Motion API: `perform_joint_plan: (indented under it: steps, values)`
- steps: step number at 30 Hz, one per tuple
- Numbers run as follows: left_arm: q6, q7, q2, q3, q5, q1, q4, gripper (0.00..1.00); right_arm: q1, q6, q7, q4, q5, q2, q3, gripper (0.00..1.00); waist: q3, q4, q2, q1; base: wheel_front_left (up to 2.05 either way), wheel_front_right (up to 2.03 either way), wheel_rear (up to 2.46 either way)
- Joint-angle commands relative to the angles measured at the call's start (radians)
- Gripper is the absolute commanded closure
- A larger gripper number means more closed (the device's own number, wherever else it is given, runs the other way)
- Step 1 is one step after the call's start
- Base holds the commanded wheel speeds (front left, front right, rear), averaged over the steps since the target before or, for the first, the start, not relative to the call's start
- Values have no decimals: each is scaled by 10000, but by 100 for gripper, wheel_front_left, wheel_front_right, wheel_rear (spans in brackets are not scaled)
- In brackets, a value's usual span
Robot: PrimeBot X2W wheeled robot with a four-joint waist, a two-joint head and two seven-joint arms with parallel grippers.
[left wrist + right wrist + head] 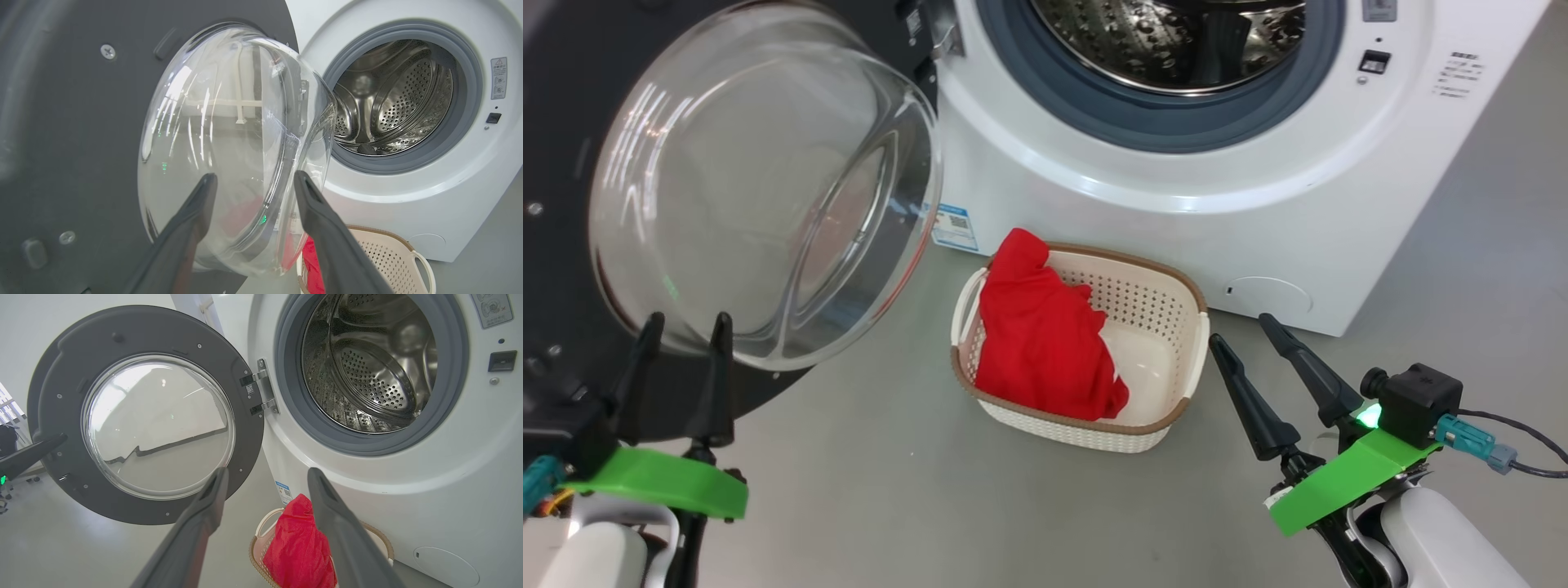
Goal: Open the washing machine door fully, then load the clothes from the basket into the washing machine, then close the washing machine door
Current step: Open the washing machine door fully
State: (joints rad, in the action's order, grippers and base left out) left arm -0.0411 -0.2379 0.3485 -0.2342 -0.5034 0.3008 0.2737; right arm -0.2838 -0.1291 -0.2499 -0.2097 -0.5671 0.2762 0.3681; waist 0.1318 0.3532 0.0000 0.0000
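The washing machine door [760,180] stands swung open at the left, its clear glass bowl bulging toward me. Beside it the washing machine [1176,188] shows its steel drum [367,367] with nothing in it. On the floor in front sits the basket [1160,318], with red clothes [1037,335] heaped in its left half. My left gripper [686,322] is open just before the door's lower rim, and its fingers [196,212] frame the glass without gripping it. My right gripper [1241,328] is open to the right of the basket, holding nothing.
A blue energy sticker [954,227] and a round service flap [1270,296] mark the machine's lower front. The door hinge [263,392] sits between door and drum. Bare grey floor [890,490] stretches in front of the basket. A cable [1527,457] trails from my right wrist.
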Motion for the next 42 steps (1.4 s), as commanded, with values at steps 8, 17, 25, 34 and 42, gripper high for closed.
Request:
perform_joint_plan:
  steps: [8, 17, 25, 34, 42]
  values:
    - [421, 30, 360, 317, -57, -444, -1223, 0, 90, -16, -118, 303, -84, -23, 211, 0, -235, -627, 0, 0, 0, 0, 0]
    - [647, -98, 121, 367, -82, -972, -1880, 0, 58, -16, -118, 372, -7, 132, 166, 0, -213, -1492, 0, 0, 0, 0, 0]
    - [729, -195, -97, 506, 9, -1188, -2047, 0, -70, -16, -118, 458, 98, 203, 106, 0, -116, -2266, 0, 0, 0, 0, 0]
    - [774, -231, -320, 739, 199, -1412, -2113, 0, -112, -16, -118, 498, 228, 197, -38, 0, -84, -3024, 0, 0, 0, 0, 0]
    - [656, -237, -631, 1205, 328, -1642, -2276, 0, -95, -16, -118, 518, 357, 214, -230, 0, -59, -3592, 0, 0, 0, 0, 0]
